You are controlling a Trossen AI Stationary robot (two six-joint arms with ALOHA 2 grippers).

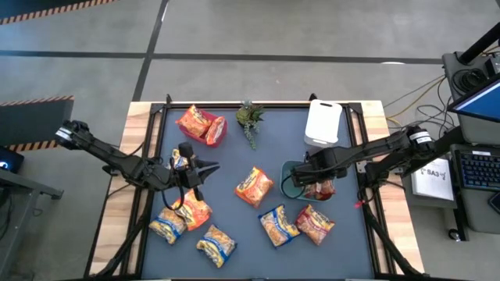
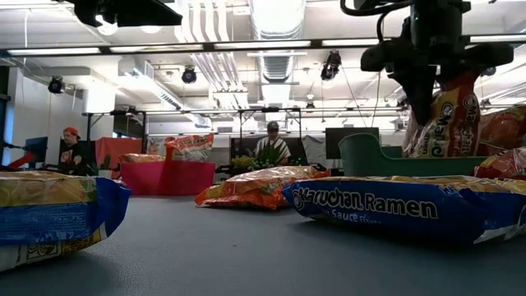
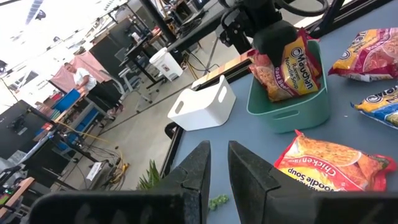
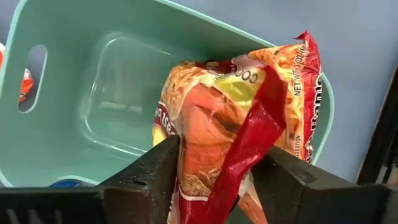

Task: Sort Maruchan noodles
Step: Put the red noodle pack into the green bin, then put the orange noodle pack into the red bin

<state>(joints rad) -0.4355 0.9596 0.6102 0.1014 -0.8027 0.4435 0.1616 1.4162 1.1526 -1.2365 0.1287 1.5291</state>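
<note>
A: What could go wrong here?

B: The right gripper [image 4: 214, 180] has its jaws opening around a red packet [image 4: 242, 118], hanging over the teal bin [image 1: 291, 181]. The packet sits partly above the bin's rim, tilted. As the jaws part now, I judge it could catch the rim and tip out onto the desk [image 1: 234, 156], or lean on the wall instead of lying flat.

A: And the other arm?

B: The left gripper [image 1: 209, 166] hovers well to the bin's left, jaws a little apart, holding nothing.

A: What else is around the bin?

B: A white bin [image 1: 322, 122] is just behind it. An orange packet [image 1: 255, 186] lies just left of it, another red packet [image 1: 315, 222] and a blue-yellow packet [image 1: 278, 224] in front. More packets [image 1: 187, 212] lie farther left, and a small plant [image 1: 249, 119] behind and left.

A: Anything in the way?

B: Nothing blocks the drop. The orange packet beside the bin may crowd the next approach.
</note>
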